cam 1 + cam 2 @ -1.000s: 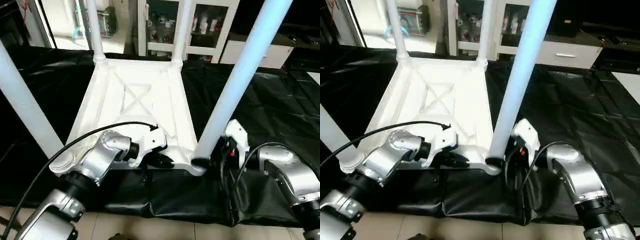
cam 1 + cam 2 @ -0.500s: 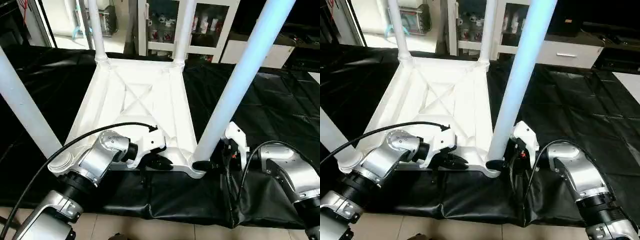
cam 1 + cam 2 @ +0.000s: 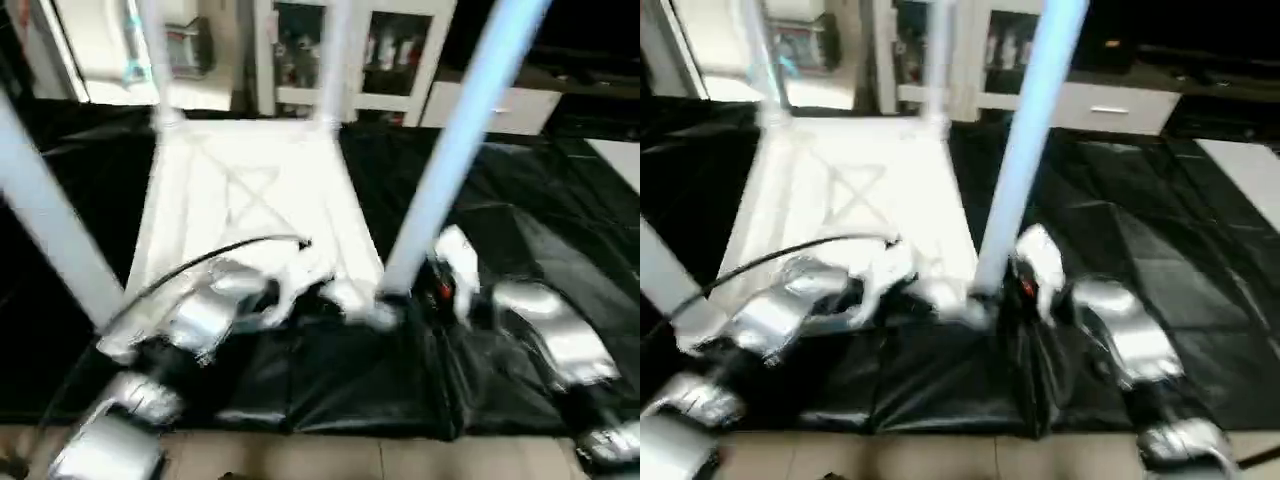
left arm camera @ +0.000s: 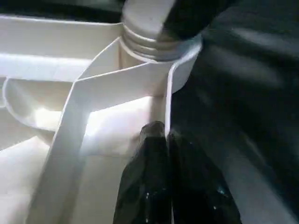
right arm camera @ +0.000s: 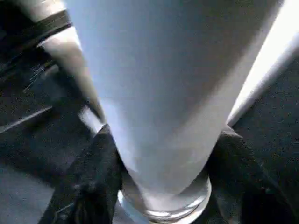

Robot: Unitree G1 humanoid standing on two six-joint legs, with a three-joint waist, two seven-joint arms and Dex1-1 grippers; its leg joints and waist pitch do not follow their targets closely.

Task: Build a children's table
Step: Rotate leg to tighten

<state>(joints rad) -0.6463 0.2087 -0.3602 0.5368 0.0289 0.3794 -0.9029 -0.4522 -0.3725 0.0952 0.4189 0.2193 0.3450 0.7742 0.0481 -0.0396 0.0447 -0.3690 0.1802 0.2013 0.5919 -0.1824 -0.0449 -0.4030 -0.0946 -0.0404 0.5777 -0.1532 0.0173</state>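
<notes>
Four legs stand up from the upturned children's table (image 3: 250,190) on the black sheet. Nearest, one leg (image 5: 163,93) rises between the right hand's (image 5: 161,186) fingers, which straddle its base; left hand (image 4: 168,135) pinches the rim rib.

The white table top (image 3: 250,200) lies upside down on black sheeting, its ribbed underside with the X-brace facing up. Four white tapered legs stand up from its round corner sockets: two far legs (image 3: 335,60) at the back corners, a near left leg (image 3: 50,225), and a near right leg (image 3: 455,150) whose base sits in its corner socket (image 4: 154,46).
</notes>
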